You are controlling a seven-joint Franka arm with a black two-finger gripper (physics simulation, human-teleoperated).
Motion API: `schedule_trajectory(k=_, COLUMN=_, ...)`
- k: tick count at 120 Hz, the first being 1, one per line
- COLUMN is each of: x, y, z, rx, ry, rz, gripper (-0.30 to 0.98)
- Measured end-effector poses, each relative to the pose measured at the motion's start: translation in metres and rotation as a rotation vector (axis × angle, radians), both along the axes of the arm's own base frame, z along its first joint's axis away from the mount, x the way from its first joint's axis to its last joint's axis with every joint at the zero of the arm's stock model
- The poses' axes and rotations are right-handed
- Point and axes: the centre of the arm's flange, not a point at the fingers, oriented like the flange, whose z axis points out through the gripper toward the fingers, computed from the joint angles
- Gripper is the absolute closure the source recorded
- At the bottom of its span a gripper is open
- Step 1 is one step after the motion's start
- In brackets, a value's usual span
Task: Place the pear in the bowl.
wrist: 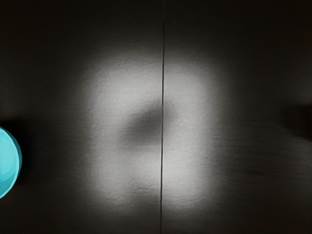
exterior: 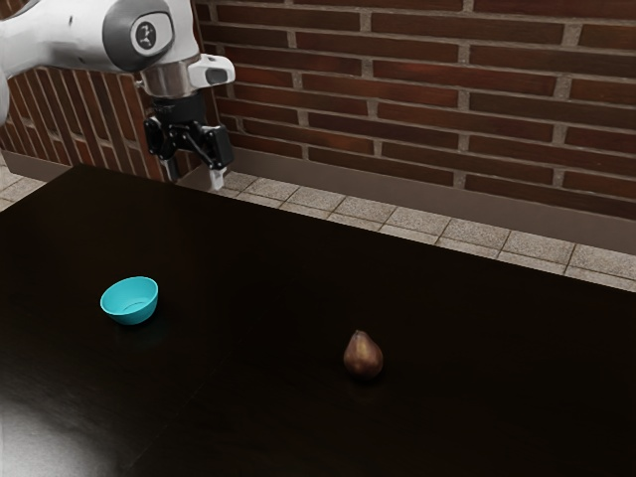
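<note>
High over the table's far edge in the exterior view, my gripper (exterior: 196,177) stands open, its two fingertips apart with nothing between them. A turquoise bowl (exterior: 130,301) sits upright on the table toward the exterior view's left, with nothing in it. The brownish-red pear (exterior: 363,357) stands on the table, stem up, well to the exterior view's right of the bowl and apart from it. Part of the bowl (wrist: 8,163) shows at one side edge of the wrist view, away from the spot beneath my hand.
The dark table (exterior: 258,268) has a thin seam (wrist: 162,97) and glossy reflections. Behind it are a tiled floor (exterior: 397,218) and a brick wall (exterior: 417,99). Bare tabletop lies between the bowl and the pear.
</note>
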Motion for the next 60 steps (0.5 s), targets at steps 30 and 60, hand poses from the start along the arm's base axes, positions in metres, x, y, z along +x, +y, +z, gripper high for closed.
schedule_trajectory(k=30, x=0.007, y=0.000, z=-0.013, rx=0.004, ry=0.012, rz=0.043, gripper=0.01)
schedule_trajectory(k=60, x=0.045, y=-0.081, z=-0.126, rx=-0.002, ry=0.033, rz=-0.034, gripper=0.01)
